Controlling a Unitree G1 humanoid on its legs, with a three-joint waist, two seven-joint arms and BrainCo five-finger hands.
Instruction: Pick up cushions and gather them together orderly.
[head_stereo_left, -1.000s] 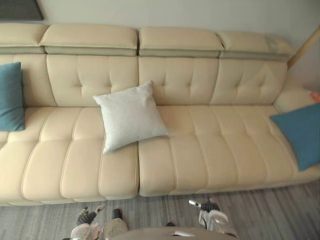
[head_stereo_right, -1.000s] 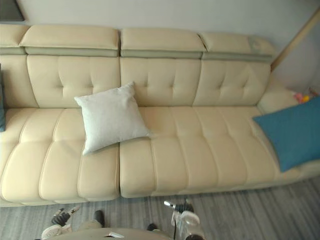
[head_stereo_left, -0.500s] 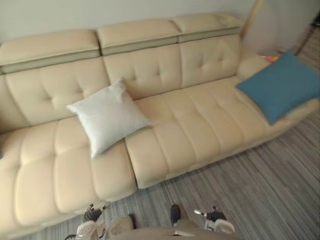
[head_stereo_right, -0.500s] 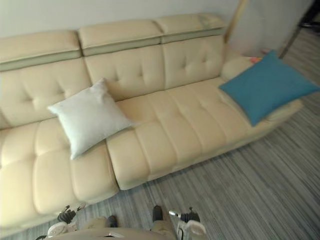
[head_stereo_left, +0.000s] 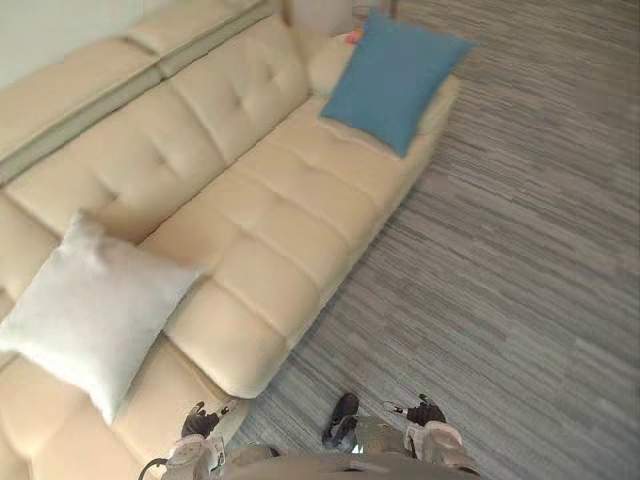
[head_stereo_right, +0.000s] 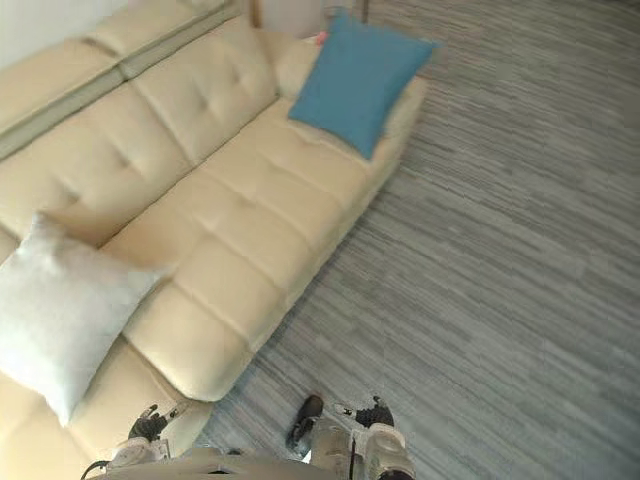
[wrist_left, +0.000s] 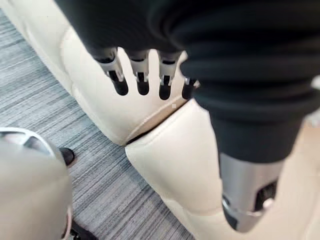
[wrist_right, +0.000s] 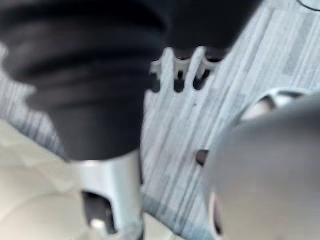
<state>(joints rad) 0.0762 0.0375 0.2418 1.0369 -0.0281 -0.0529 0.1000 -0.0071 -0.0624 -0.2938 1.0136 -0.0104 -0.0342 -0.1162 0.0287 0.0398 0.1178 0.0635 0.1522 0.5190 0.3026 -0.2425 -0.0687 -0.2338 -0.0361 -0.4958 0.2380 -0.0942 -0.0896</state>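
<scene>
Cream sofa (head_stereo_left: 260, 190) now runs slantwise up the left: the whole view has swung right since a second ago, and the cushions lie where they did. Grey striped floor (head_stereo_left: 520, 250) lies open along its front edge. The white cushion (head_stereo_left: 85, 315) sits near the left hand (head_stereo_left: 198, 422), well apart from the blue cushion (head_stereo_left: 392, 75) at the sofa's far end. The left hand and the right hand (head_stereo_left: 424, 412) hang low, fingers straight, empty.

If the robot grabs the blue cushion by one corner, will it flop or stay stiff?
Probably flop a bit: the blue cushion looks puffy and soft, so held by a corner it would likely sag. It is probably light for its size, leaning propped against the arm of the sofa. Its cloth-looking cover likely won't slip.
</scene>
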